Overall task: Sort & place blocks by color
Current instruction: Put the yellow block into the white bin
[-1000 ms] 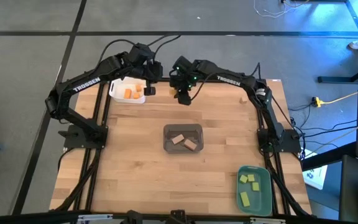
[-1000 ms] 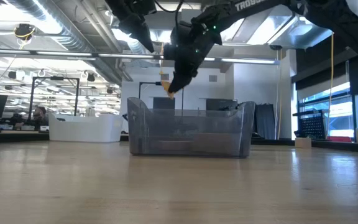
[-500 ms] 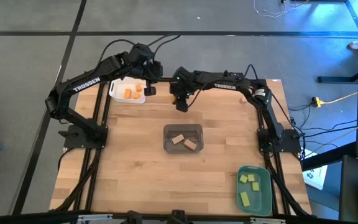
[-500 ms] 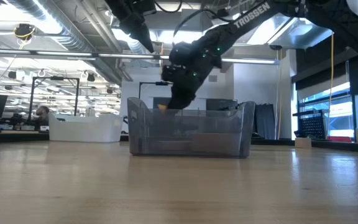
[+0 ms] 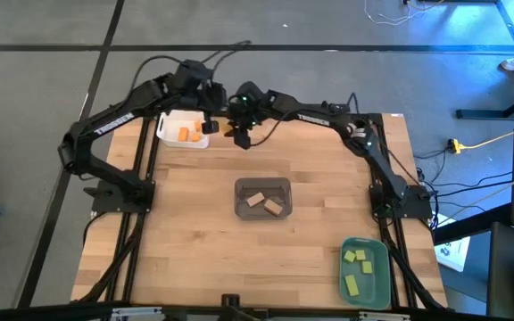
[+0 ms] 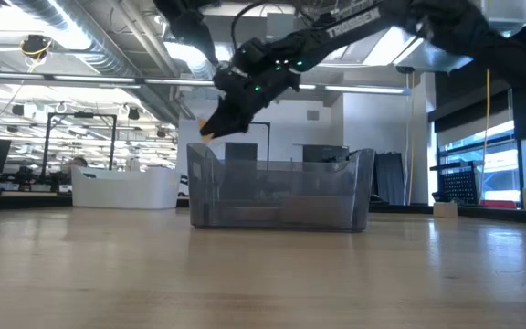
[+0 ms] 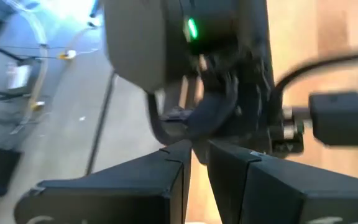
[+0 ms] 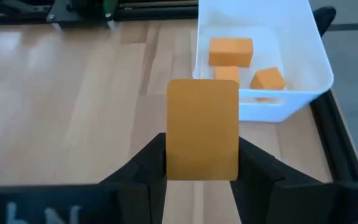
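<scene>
From above I see three trays on my wooden table (image 5: pixel 177 232). The white tray (image 5: pixel 169 131) sits at the far left corner and holds orange blocks (image 5: pixel 188 135); through the right wrist camera I count three of them (image 8: pixel 231 51), one toward the back and two nearer the front wall. The grey tray (image 5: pixel 263 185) stands mid-table with two tan blocks (image 5: pixel 264 202) lying side by side inside it. The teal tray (image 5: pixel 365 294) rests at the near right corner with four yellow-green blocks (image 5: pixel 358 261), three small ones and a longer bar. My right gripper (image 5: pixel 241 135) hangs above the table just beside the white tray, on its inner side, clamped on an orange block (image 8: pixel 202 129); the wrist view shows that block upright between the two dark fingers (image 8: pixel 143 163), with the tray's wall just beyond it. In the low view the same block (image 6: pixel 205 128) shows as an orange tip at the end of the arm, up above the grey tray's left wall and clear of it. My left gripper (image 5: pixel 209 126) hovers over the inner edge of the white tray, very close to the right one, its fingers (image 7: pixel 135 186) nearly together with only a thin gap and nothing between them. The right arm's body fills most of the left wrist view, so the two arms crowd each other at that tray.
</scene>
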`<state>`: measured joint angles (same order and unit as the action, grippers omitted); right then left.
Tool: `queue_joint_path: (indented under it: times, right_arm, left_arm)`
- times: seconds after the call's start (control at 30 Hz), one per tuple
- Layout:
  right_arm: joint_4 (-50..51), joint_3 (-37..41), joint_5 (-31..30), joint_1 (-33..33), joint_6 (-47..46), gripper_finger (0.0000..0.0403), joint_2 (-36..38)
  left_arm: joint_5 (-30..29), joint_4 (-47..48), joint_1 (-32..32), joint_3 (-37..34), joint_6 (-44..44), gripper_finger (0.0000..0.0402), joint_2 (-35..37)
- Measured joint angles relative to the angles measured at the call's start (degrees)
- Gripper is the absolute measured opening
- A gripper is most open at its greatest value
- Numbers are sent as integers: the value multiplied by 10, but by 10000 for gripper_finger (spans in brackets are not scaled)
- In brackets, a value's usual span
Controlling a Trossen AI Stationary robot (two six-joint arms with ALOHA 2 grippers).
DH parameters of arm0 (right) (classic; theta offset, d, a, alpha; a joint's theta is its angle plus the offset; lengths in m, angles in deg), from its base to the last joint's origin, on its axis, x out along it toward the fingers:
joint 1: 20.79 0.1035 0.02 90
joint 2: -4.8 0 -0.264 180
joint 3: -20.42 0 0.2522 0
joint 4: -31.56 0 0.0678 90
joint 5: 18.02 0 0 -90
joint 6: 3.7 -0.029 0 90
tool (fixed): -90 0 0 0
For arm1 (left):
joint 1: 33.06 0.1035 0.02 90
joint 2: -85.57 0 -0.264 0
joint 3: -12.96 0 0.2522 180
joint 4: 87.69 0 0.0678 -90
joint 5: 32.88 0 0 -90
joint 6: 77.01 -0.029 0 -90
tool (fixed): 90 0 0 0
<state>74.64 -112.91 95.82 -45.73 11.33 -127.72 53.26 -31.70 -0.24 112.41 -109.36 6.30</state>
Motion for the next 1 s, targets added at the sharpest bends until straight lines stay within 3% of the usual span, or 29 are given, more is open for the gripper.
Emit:
queue_joint_path:
  times: [0.2,0.4,0.73,1.0]
  right_arm:
    - [66,-156,3,1,1,131,-95]
    - [-28,-140,22,1,-25,131,-96]
    - [-164,-140,48,1,-13,131,-109]
    - [-257,-139,29,2,-57,131,-156]
  left_arm:
    - [-17,4,2,0,1,41,62]
    - [-21,9,2,1,7,41,101]
    - [-35,26,2,1,9,41,103]
    - [-33,27,2,1,37,41,103]
